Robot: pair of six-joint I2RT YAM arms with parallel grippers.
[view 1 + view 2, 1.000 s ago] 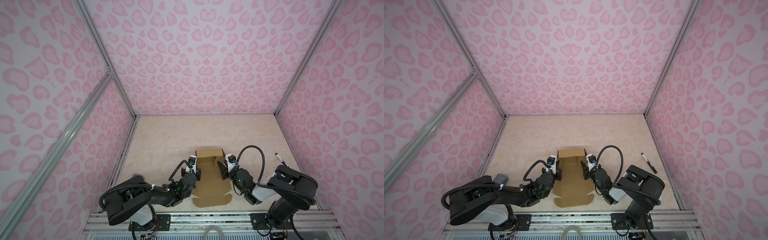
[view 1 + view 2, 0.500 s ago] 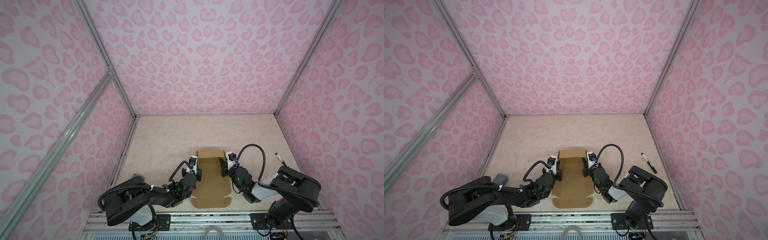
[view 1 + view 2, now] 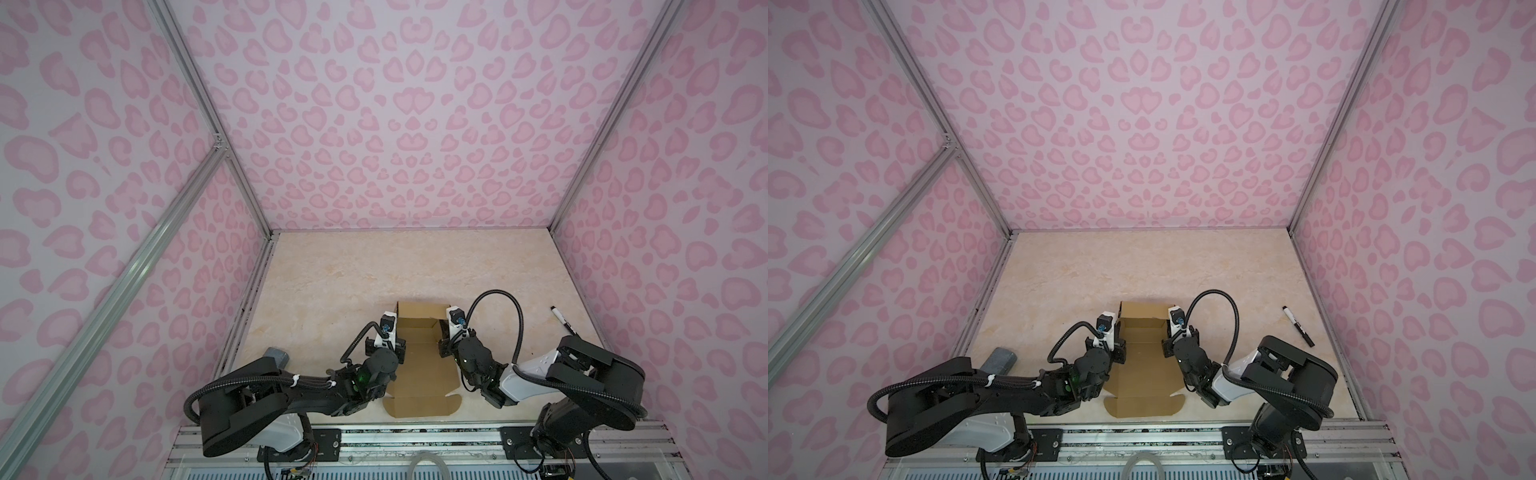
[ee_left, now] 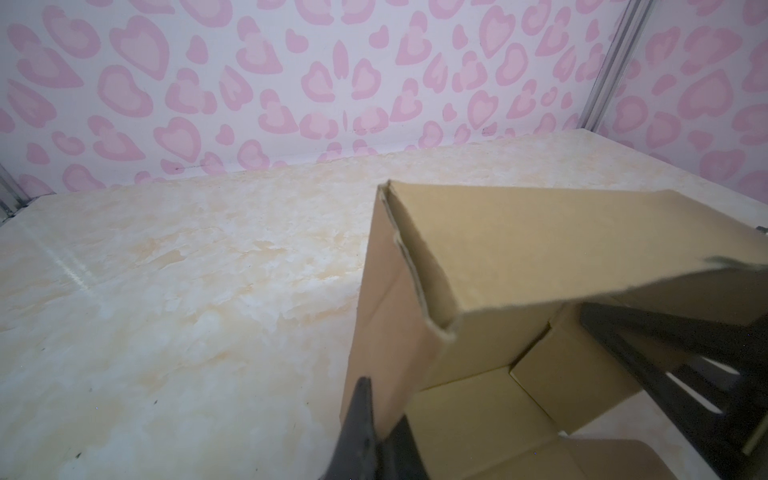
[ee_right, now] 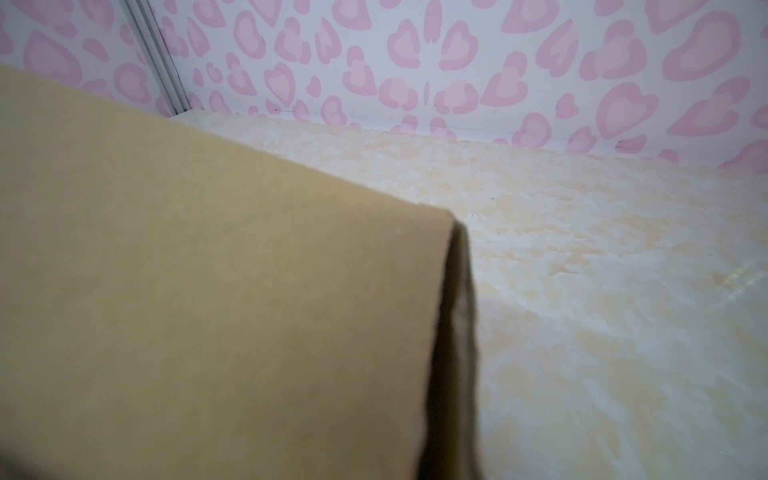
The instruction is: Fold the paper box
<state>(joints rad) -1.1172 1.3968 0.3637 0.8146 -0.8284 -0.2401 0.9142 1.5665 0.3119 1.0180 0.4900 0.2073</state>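
The paper box [image 3: 419, 370] [image 3: 1144, 374] is brown cardboard, half folded, at the front middle of the table. Its far panel stands up and leans in over the floor, and its near flap with rounded tabs lies flat. My left gripper [image 3: 394, 337] [image 3: 1115, 338] [image 4: 380, 405] is shut on the far part of the box's left wall [image 4: 386, 332]. My right gripper [image 3: 444, 338] [image 3: 1166, 338] is at the right wall. In the right wrist view that wall [image 5: 208, 311] fills the near field and hides the fingers.
A black marker pen [image 3: 563, 326] [image 3: 1298, 326] lies at the right near the side wall. A grey felt block [image 3: 277, 357] [image 3: 1001, 359] sits at the front left beside the left arm. Pink patterned walls enclose the table on three sides.
The right gripper has moved in against the box's right wall, and that side flap, earlier splayed outward, now stands up. The left arm has held still.
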